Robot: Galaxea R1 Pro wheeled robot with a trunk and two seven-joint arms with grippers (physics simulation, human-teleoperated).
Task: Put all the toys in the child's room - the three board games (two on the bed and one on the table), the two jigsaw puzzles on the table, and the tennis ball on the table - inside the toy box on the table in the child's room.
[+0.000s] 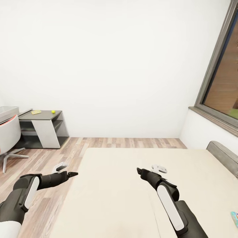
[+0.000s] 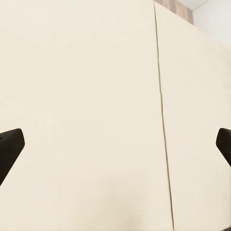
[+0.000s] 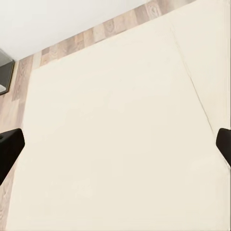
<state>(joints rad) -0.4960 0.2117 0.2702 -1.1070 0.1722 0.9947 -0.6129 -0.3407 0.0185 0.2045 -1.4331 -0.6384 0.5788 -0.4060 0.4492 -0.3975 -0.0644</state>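
Head camera overlooks the bed; both wrist cameras face its mattress closely.

Bed matt cream cloth (smooth); floor wood

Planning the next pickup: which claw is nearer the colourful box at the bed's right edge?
Right. The right claw hangs over the bed, on the same side as the colourful box. The left claw sits at the bed's opposite edge, over the mattress.
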